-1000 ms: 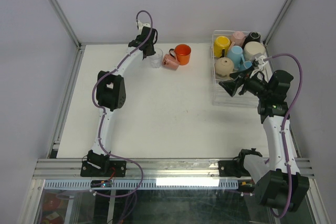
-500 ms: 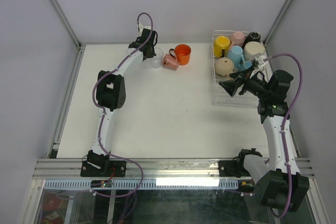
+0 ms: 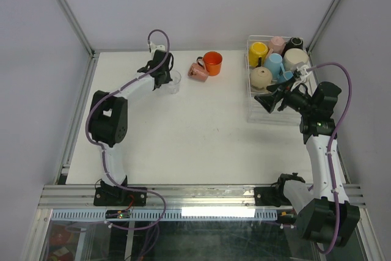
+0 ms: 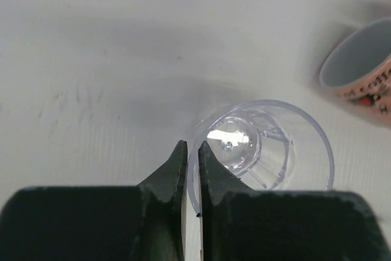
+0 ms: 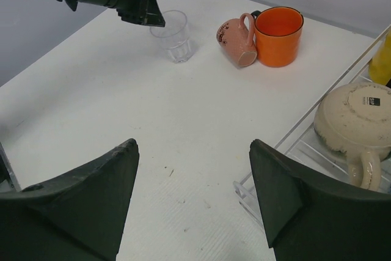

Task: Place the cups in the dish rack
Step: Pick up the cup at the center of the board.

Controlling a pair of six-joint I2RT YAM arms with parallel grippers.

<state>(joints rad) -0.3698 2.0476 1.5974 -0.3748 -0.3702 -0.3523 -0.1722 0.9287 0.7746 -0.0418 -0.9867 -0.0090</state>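
A clear glass tumbler (image 3: 174, 82) stands at the back of the table, and my left gripper (image 3: 164, 77) is shut on its near rim. In the left wrist view the tumbler (image 4: 263, 145) shows from above, its rim pinched at the left gripper (image 4: 189, 146). To its right a pink mug (image 3: 197, 70) lies on its side against an upright orange mug (image 3: 212, 63). The dish rack (image 3: 252, 99) at the right holds yellow (image 3: 258, 53), blue (image 3: 274, 64) and beige (image 3: 295, 59) cups among several. My right gripper (image 3: 263, 101) hangs open and empty beside the rack's left edge.
The right wrist view shows the tumbler (image 5: 173, 36), pink mug (image 5: 237, 38) and orange mug (image 5: 278, 35) ahead, with the rack wall (image 5: 305, 123) and an upturned beige mug (image 5: 357, 117) at the right. Grey walls enclose the table on three sides.
My left gripper closed on the tumbler's rim. The left arm then swung its elbow leftward, carrying the tumbler slightly nearer and away from the pink mug. The right arm stayed still.
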